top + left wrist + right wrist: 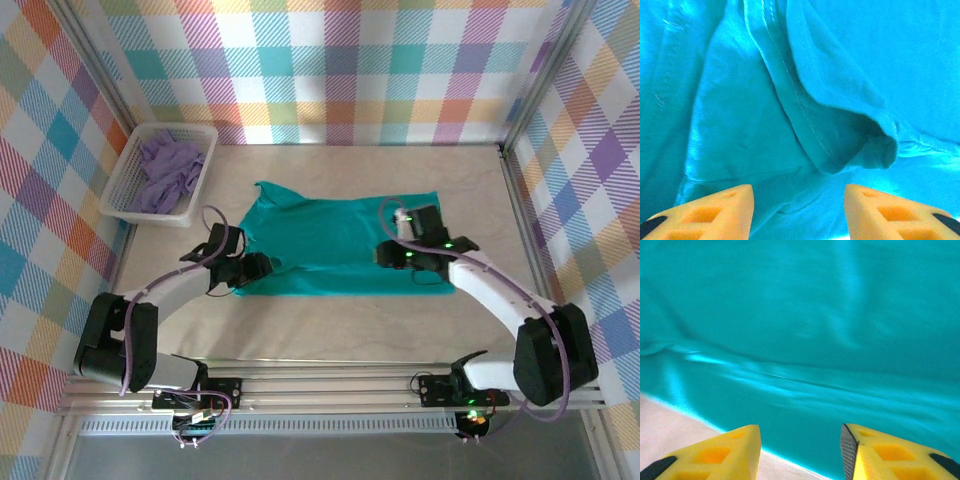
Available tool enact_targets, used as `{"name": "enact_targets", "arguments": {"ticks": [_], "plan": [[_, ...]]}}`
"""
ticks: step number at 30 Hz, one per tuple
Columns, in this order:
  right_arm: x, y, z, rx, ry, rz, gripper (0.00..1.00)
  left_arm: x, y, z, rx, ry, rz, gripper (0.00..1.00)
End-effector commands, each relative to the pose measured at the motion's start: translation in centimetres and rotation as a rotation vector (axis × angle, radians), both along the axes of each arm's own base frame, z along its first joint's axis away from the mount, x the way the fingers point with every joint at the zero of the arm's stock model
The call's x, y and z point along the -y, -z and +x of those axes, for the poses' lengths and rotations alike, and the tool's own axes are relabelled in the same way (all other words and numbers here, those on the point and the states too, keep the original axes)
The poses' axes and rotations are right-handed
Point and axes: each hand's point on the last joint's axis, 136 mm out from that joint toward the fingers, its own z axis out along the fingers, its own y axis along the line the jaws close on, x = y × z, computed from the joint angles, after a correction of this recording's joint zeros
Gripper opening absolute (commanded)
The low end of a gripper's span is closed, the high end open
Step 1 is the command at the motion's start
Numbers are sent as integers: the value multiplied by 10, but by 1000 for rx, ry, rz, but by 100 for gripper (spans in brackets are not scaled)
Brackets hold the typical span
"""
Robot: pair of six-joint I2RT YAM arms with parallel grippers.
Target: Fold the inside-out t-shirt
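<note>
A white plastic basket [122, 190] sat at the far left corner of the table [330, 335], well apart from the shirt, with a crumpled purple garment [168, 170] inside it. Plaid cloth walls [330, 60] closed in the table on three sides. Nothing lay on the bare wood between the arms' bases and the shirt, and nothing blocked either arm's reach.

The teal t-shirt [335, 240] lay spread roughly flat in the middle of the table, its near edge running straight across and its far left corner pulled out to a point. No print or patch could be made out on the side facing up.

The left arm swept in from its base in a low arc, and the left gripper [263, 268] sat at the shirt's near left corner. In the left wrist view its orange fingers [715, 212] stood apart just above the cloth, clamping nothing, and a folded sleeve [850, 145] with a stitched hem bulged ahead of them.

The right arm bent in the same way from the other side, with the right gripper [388, 256] over the shirt's near right part. In the right wrist view its yellow fingers [890, 455] were also spread and empty, poised over smooth, faintly rippled cloth near the shirt's edge, with pale tabletop showing beside the left finger.
</note>
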Motion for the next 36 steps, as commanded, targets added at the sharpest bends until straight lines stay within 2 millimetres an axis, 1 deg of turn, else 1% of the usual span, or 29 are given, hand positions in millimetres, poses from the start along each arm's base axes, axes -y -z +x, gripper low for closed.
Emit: {"name": "enact_targets", "arguments": {"ticks": [1, 3, 4, 5, 7, 9, 10, 12, 15, 17, 19, 22, 24, 25, 28, 30, 32, 34, 35, 36], "plan": [[-85, -23, 5, 158, -255, 81, 48, -7, 12, -12, -60, -49, -34, 48], [-125, -17, 2, 182, -353, 72, 50, -12, 19, -15, -78, -62, -45, 44], [-140, -16, 2, 193, -388, 68, 50, -14, 22, -16, -83, -67, -45, 42], [-156, -9, 2, 200, -423, 54, 51, -18, 26, -19, -93, -77, -45, 40], [-183, -1, 7, 200, -460, 38, 51, -23, 34, -22, -110, -88, -50, 36], [-207, 12, 10, 189, -497, 15, 52, -26, 40, -26, -123, -96, -53, 34], [-216, 17, 11, 191, -513, 1, 53, -27, 42, -27, -127, -98, -54, 33], [-231, 33, 14, 185, -530, -51, 54, -27, 45, -29, -131, -99, -56, 32], [-242, 55, 21, 169, -539, -136, 55, -28, 48, -33, -137, -94, -51, 31], [-244, 66, 27, 163, -530, -184, 55, -30, 49, -33, -137, -94, -46, 31], [-242, 75, 36, 162, -497, -232, 52, -30, 49, -35, -139, -92, -44, 31], [-236, 80, 54, 158, -435, -306, 42, -30, 50, -36, -139, -92, -43, 31], [-221, 80, 74, 139, -343, -356, 33, -30, 51, -37, -142, -89, -43, 31], [-212, 79, 83, 122, -288, -363, 30, -30, 51, -37, -142, -88, -44, 31], [-180, 70, 112, 54, -124, -319, 25, -29, 52, -37, -142, -86, -47, 31], [-162, 64, 127, 24, -44, -281, 23, -30, 52, -38, -141, -84, -45, 31], [-151, 60, 134, -5, -2, -247, 23, -30, 52, -37, -141, -84, -43, 31], [-146, 56, 134, -19, -5, -217, 24, -31, 53, -38, -141, -83, -37, 31], [-148, 53, 131, -15, -28, -202, 25, -31, 53, -38, -143, -84, -37, 31], [-154, 48, 125, 0, -83, -168, 26, -31, 52, -38, -141, -83, -36, 31]]}}
